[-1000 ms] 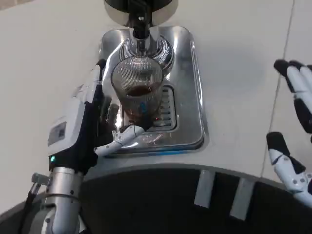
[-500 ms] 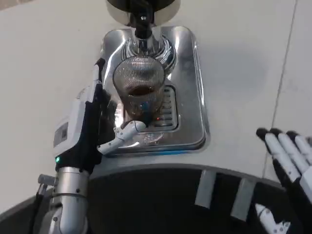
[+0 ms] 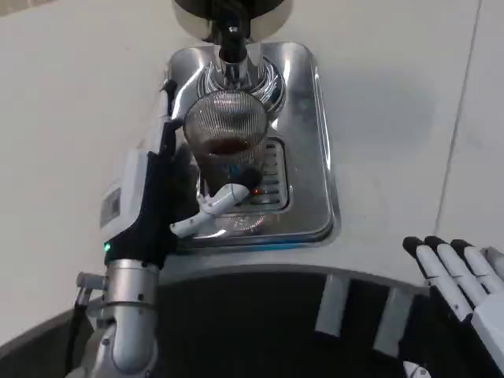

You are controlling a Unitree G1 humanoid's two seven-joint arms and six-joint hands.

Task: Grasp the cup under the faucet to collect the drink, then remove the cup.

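A clear ribbed cup (image 3: 225, 138) with dark drink at its bottom stands on the chrome drip tray (image 3: 303, 157), just below the black faucet (image 3: 231, 35). My left hand (image 3: 161, 193) is open round the cup's left side, fingers behind it and the thumb (image 3: 216, 206) curled across its front base. My right hand (image 3: 457, 287) hangs at the lower right, off the table edge, with its fingers stretched out and holding nothing.
The drip tray has a slotted grate (image 3: 268, 177) beside the cup. White table (image 3: 71, 118) spreads to both sides. A dark curved edge (image 3: 315, 307) with two grey tabs runs along the front.
My left hand has slid up and right, moving in round the cup, still open. My right hand has dropped from the right edge to the lower right corner.
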